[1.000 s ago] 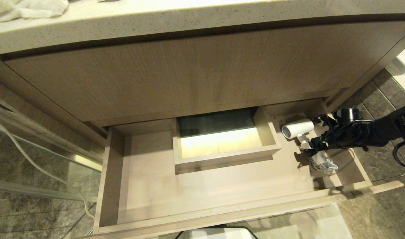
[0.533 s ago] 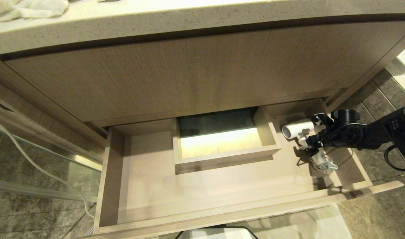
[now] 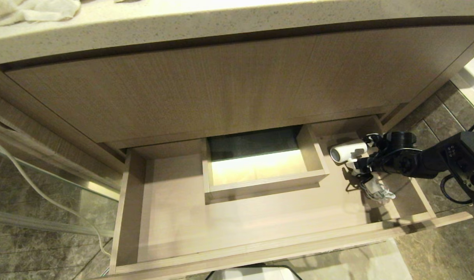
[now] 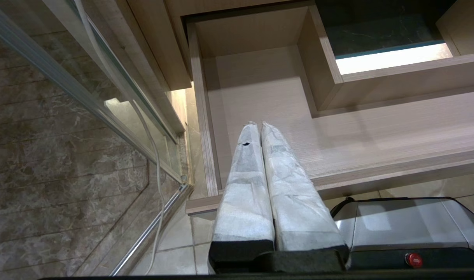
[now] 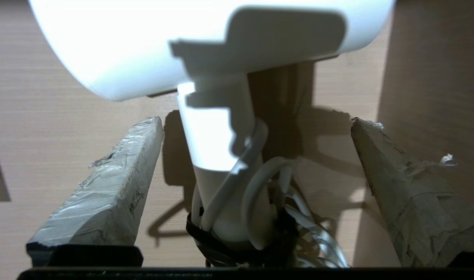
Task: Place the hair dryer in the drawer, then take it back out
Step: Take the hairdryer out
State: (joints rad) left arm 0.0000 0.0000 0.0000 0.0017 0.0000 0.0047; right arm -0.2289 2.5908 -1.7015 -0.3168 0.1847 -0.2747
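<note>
Head view, right of frame: the right tool [image 3: 362, 162] straddles the hair dryer [image 3: 347, 151] in the drawer [image 3: 237, 217], fingers spread wide, not gripping; the left tool [image 4: 260, 124] is pressed closed.

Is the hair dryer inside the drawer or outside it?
Inside. The hair dryer lies on the floor of the open drawer, in its right rear corner, between the open fingers of the right gripper.

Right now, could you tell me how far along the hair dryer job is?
Not done yet: the hair dryer lies in the drawer, right rear corner. In hand: the right pincer is open astride its handle, gripping nothing. Left: close, lift it out. Left pincer idle, shut.
</note>
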